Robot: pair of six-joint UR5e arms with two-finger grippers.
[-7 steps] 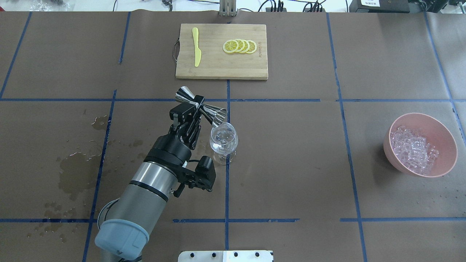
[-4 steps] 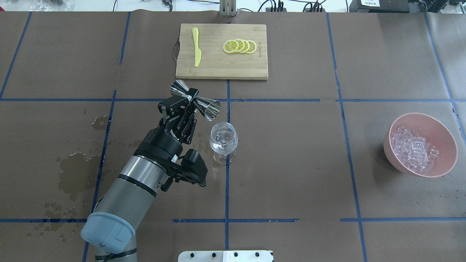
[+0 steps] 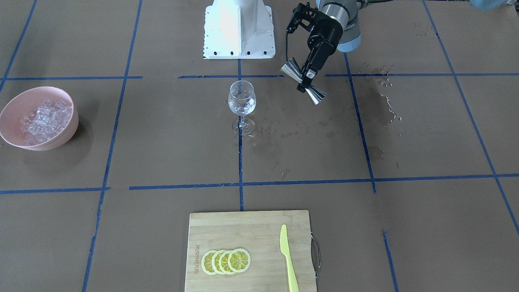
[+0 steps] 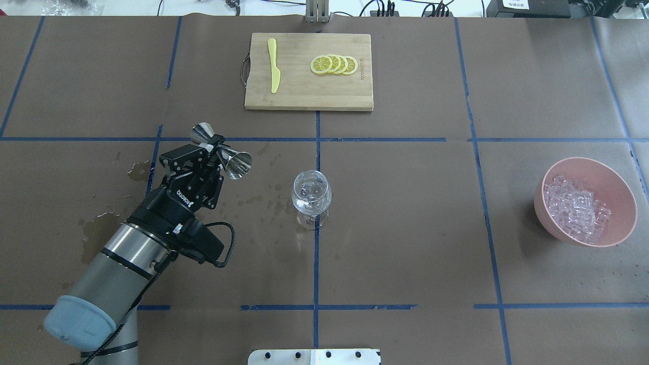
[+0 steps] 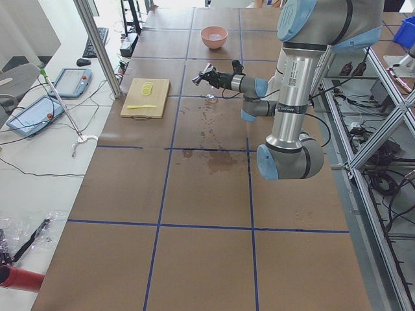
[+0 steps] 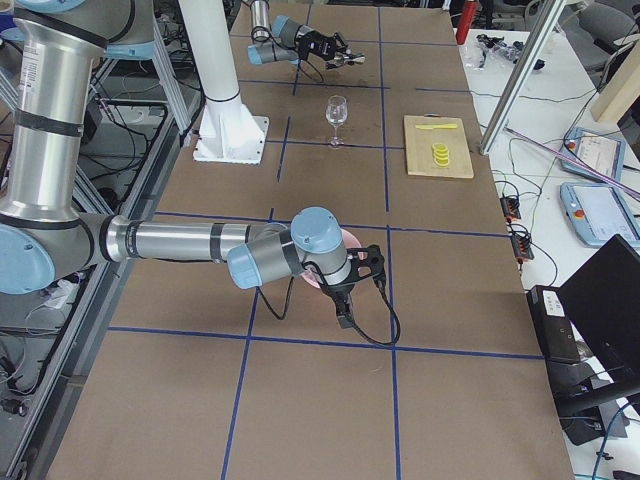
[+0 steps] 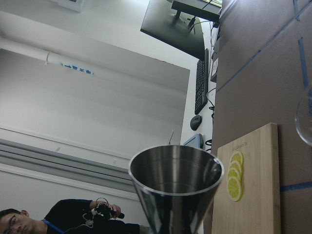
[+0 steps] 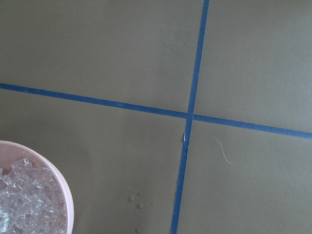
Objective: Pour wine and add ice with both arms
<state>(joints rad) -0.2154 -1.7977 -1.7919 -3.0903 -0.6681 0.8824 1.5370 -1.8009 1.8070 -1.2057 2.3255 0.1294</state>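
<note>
My left pincer (image 4: 213, 153) is clamped on the narrow waist of the one steel jigger (image 4: 236, 163). I hold it on its side above the table, left of the middle, with its mouth towards the single wine glass (image 4: 311, 195) and well apart from it. The glass stands upright near the table's centre with clear liquid in it. I judge it fragile and top-heavy on its thin stem, so I had better not knock it. The ice (image 4: 575, 208) lies heaped in the one pink bowl (image 4: 623, 203) near the table's right edge, too many cubes to count. They look hard, light and slick, likely to squirt out of a pinch, so I would take one from the top of the heap across two flat faces. My right pincer (image 6: 346, 312) hangs just beside that bowl, but I cannot tell whether it is wide or narrow. At the middle of the far edge lies one wooden board (image 4: 304, 91) carrying four lemon slices (image 4: 334, 64) and one yellow knife (image 4: 274, 66).
</note>
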